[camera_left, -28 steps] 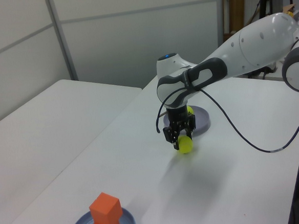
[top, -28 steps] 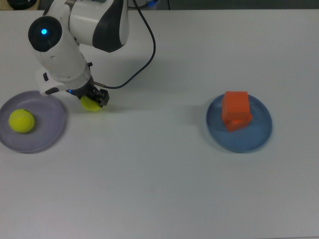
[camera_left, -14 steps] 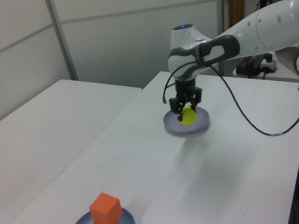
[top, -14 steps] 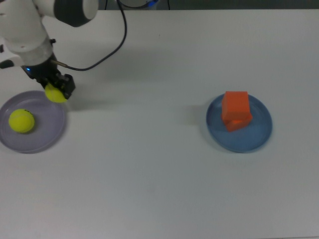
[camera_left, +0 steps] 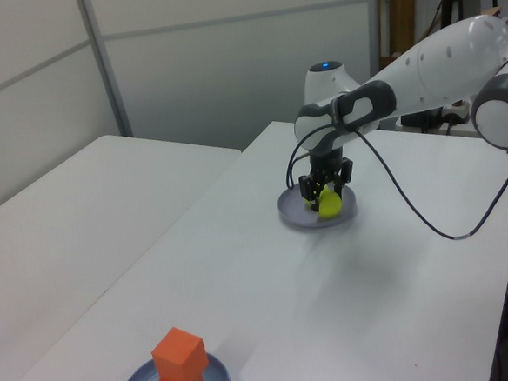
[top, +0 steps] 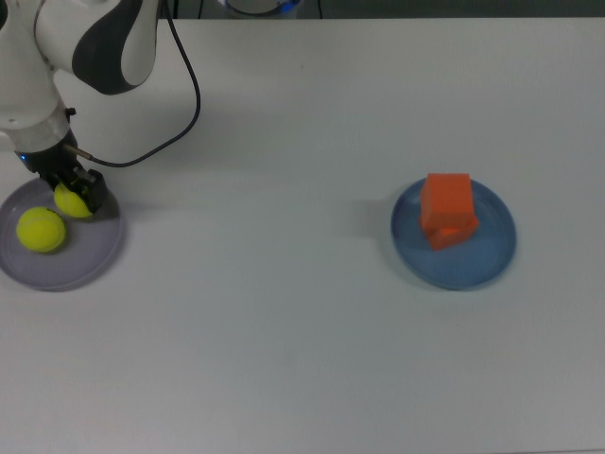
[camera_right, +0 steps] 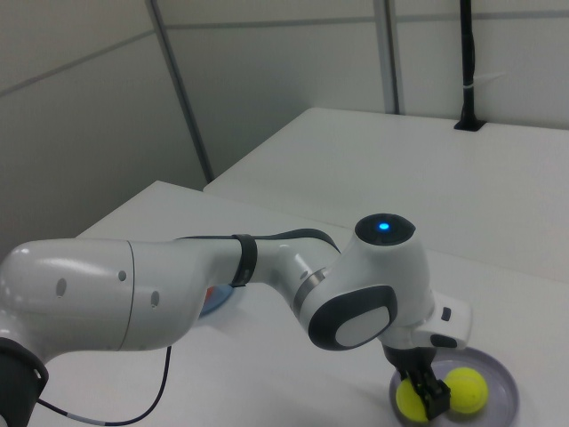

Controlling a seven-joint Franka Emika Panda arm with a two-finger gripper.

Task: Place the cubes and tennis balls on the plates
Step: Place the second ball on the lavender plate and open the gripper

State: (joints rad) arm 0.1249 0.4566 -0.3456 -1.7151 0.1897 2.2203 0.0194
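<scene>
We have the gripper (top: 76, 196) clamped on the second tennis ball (top: 69, 201), over the lavender plate (top: 95, 255) rim. It's low beside the first ball (top: 41, 230), set for release.

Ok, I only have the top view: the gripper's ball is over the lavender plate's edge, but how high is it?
Observer: Low. In the left view the held ball is down at the lavender plate, with the gripper closed on it. I can't tell whether it touches.
Operator: Is the other ball close?
Observer: Yes. In the right view the other ball lies right beside it.
Operator: Blue plate, one cube or two?
Observer: Two. The left view shows the cubes stacked on the blue plate.
</scene>
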